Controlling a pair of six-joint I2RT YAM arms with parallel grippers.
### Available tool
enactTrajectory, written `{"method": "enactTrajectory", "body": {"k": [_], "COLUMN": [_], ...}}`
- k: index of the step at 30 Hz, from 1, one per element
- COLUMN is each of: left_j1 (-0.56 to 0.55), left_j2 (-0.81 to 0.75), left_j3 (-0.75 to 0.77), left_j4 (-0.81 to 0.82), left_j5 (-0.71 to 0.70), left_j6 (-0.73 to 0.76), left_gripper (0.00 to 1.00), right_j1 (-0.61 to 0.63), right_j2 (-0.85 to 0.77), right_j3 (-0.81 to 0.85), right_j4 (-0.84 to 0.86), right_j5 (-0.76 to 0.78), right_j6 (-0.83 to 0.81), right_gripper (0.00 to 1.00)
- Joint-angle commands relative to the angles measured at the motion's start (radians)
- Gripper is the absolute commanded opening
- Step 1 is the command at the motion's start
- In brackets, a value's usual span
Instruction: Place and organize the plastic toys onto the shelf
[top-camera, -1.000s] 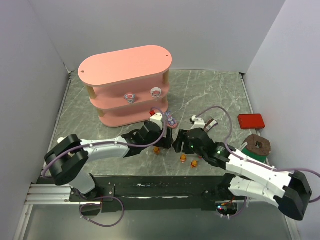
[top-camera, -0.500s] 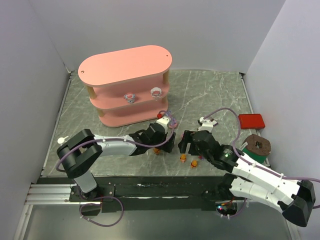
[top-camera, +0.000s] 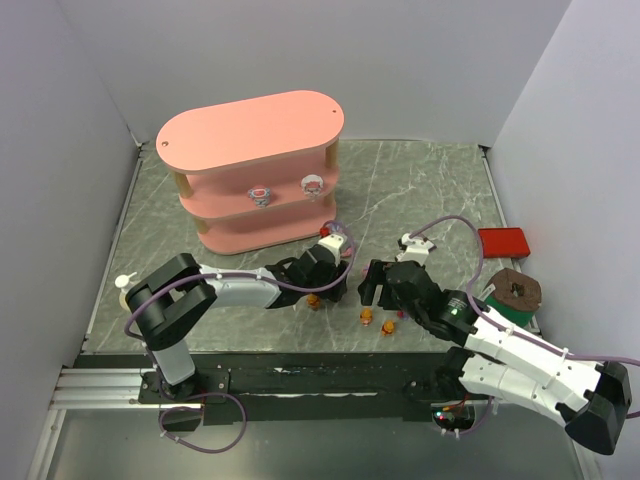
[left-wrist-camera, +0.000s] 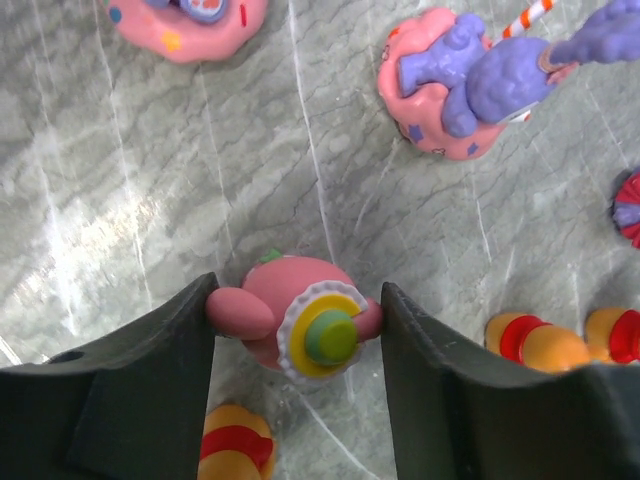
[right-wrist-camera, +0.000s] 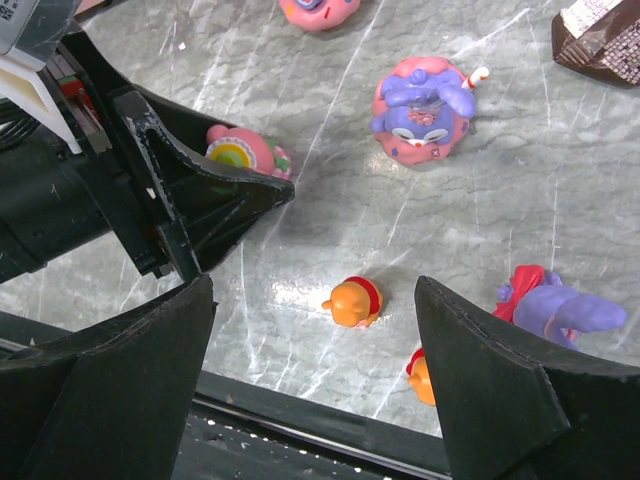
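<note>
Left tool (left-wrist-camera: 298, 290) is down low over the counter (top-camera: 420, 190), in front of the shelf (top-camera: 250, 135). Its two fingers are pressed against either side of a pink round toy (left-wrist-camera: 290, 325), so I'd call that a grip, jaws roughly half closed around it. I can't tell from the wrist cam if the toy is off the counter or resting on it.

Right tool (right-wrist-camera: 315, 290) is just beside the left one and spread wide with nothing in it. An orange bear (right-wrist-camera: 352, 300) lies on the counter under the gap between its fingers, touching neither.

Other toys on the counter: a purple toy (right-wrist-camera: 425, 105) sitting on a pink base near the grabbed one, another purple one (right-wrist-camera: 560, 305) on its side, and two more orange bears (top-camera: 366, 317), one close to the right tool and one by the left.

Two pink-white toys (top-camera: 261, 194) are on the shelf's middle tier, side by side. A red box (top-camera: 502, 241) is off at the right edge.
</note>
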Motion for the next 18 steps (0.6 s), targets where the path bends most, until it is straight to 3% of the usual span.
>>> {"method": "enactTrajectory", "body": {"k": [1,3,9,18], "left_j1": [-0.004,-0.004,0.003,0.112], "left_j2": [-0.006,-0.015,-0.156,-0.501], "left_j3": [0.033,0.041,0.03,0.022], "left_j4": [0.006,-0.022,-0.116,-0.388], "left_j5": [-0.049,-0.099,-0.25,-0.385], "left_j6": [-0.04,-0.073,-0.162,-0.258], "left_gripper": [0.29,0.2,0.07,0.04], "right_j1": [-0.008,-0.011,-0.013,-0.019], "right_j2": [-0.02,-0.02,-0.026,-0.017], "right_j3": [0.014,0.012,0.008,0.006], "right_j4": [-0.004,-0.006,0.0,0.025], "right_j5": [0.034,0.037,0.04,0.028], "right_j6": [0.02,0.023,0.023,0.012], "right_gripper": [0.87,0.87,0.87,0.86]}}
